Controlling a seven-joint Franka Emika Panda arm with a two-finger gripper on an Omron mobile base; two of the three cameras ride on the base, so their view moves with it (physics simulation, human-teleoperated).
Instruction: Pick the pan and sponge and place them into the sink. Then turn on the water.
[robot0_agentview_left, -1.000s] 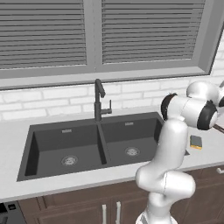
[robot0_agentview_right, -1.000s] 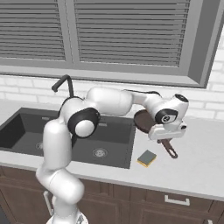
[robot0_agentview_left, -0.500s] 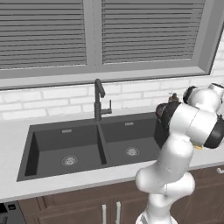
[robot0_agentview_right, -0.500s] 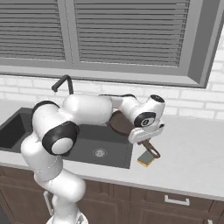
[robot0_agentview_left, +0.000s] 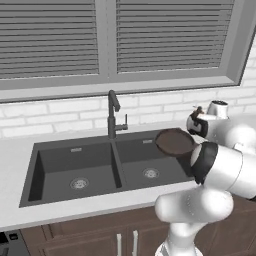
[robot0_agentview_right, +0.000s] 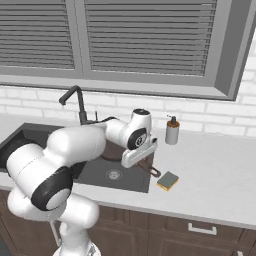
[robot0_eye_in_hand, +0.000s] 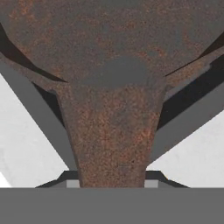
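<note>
Pan (robot0_agentview_left: 174, 142) level over sink (robot0_agentview_left: 75, 167), handle toward hand (robot0_agentview_right: 141, 159) pinching it

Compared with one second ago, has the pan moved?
Yes. The pan, gripped by the end effector, has travelled left from the counter beside the sponge and now hangs over the sink's right basin.
</note>
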